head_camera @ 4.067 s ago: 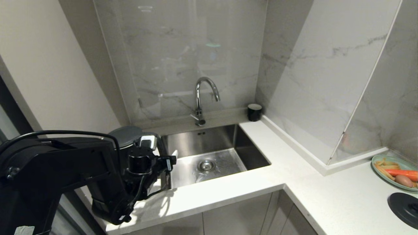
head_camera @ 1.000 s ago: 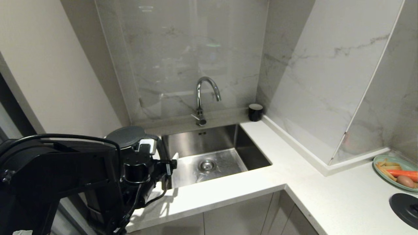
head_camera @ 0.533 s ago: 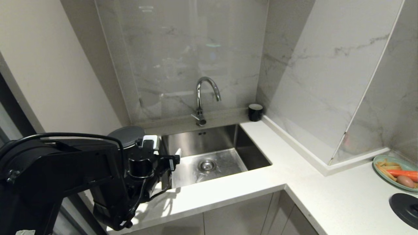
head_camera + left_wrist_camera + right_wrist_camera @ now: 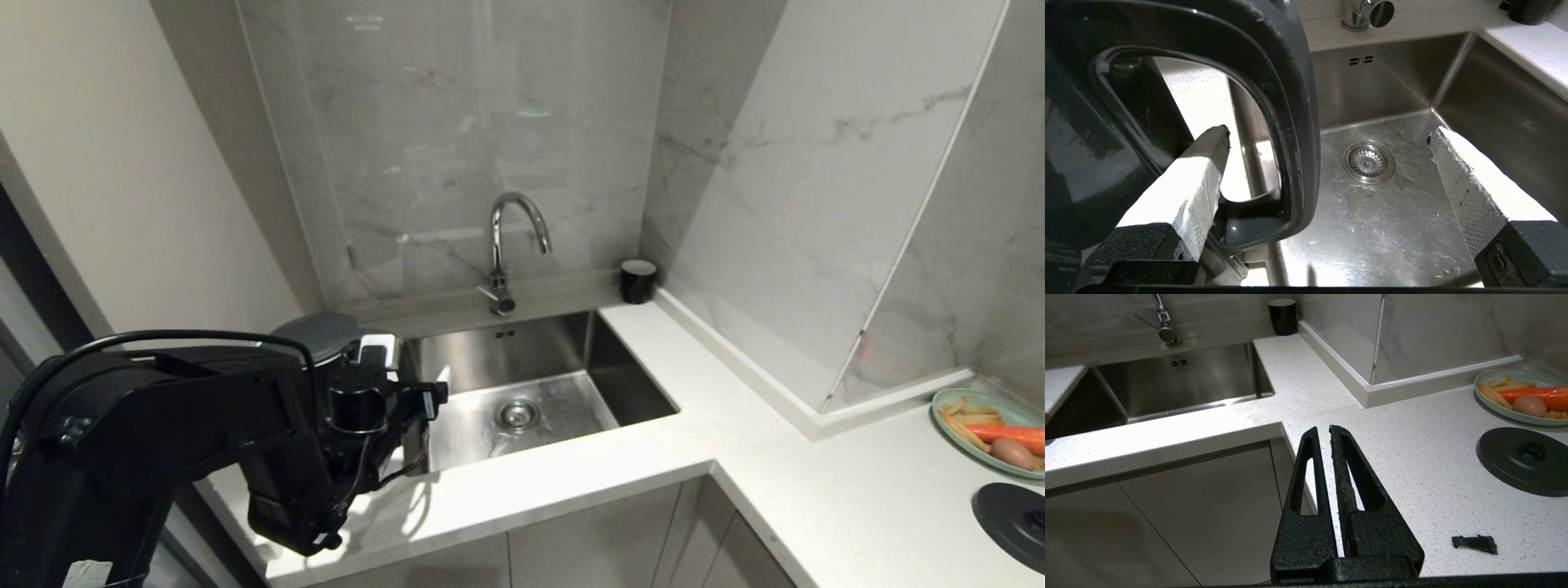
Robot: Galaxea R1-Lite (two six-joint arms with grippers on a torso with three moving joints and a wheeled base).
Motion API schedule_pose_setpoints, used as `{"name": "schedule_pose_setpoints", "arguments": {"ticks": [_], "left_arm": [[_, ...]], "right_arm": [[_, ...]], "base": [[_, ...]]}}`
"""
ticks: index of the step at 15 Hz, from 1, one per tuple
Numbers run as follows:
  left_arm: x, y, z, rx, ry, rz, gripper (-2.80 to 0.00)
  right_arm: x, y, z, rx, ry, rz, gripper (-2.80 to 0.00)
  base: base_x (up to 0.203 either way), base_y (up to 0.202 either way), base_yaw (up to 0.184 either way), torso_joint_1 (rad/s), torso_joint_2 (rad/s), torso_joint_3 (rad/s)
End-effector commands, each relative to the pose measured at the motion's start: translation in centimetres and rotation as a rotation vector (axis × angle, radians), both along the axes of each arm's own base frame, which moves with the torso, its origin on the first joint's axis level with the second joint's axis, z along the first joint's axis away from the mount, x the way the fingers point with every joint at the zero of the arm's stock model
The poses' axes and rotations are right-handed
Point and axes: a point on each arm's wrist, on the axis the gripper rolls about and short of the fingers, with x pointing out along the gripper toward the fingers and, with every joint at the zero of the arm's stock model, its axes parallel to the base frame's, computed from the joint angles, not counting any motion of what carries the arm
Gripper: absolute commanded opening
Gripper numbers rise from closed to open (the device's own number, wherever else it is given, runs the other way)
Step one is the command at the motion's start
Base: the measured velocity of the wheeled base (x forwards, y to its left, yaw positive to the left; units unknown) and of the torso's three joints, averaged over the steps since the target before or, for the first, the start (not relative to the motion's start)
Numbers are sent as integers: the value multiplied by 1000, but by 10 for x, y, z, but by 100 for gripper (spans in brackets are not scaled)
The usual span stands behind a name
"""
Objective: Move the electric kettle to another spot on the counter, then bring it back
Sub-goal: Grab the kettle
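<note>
The electric kettle (image 4: pixel 314 336), glossy black with a flat grey lid, stands on the white speckled counter (image 4: pixel 571 474) left of the sink, mostly hidden behind my left arm. My left gripper (image 4: pixel 424 396) is open at its loop handle (image 4: pixel 1290 122). One white finger (image 4: pixel 1196 175) reaches inside the loop beside the kettle body (image 4: pixel 1077 143); the other finger (image 4: pixel 1457 179) hangs out over the sink. The left gripper (image 4: pixel 1329 134) stands wide, not pressing the handle. My right gripper (image 4: pixel 1323 428) is shut and empty, parked above the counter's inner corner (image 4: pixel 1412 457).
The steel sink (image 4: pixel 620 392) with a curved tap (image 4: pixel 502 245) lies just right of the kettle. A small black cup (image 4: pixel 637 280) stands at the back corner. At the far right are a green plate (image 4: pixel 947 404) of food and the round black base disc (image 4: pixel 1012 518).
My left arm has lifted a little and the gripper has edged slightly right at the handle. Its jaws stay open. The kettle has not moved.
</note>
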Motion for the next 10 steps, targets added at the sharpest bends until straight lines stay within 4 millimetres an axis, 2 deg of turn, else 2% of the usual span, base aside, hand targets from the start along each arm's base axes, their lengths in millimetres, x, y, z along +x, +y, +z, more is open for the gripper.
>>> {"name": "schedule_pose_setpoints", "arguments": {"ticks": [1,10], "left_arm": [[3,0,1,-4,-9,8,0],[1,1,1,-6,-14,16,0]], "right_arm": [[0,0,0,0,1,0,-280],[0,0,0,0,1,0,-280]], "base": [[0,0,0,0,0,0],[0,0,0,0,0,0]]}}
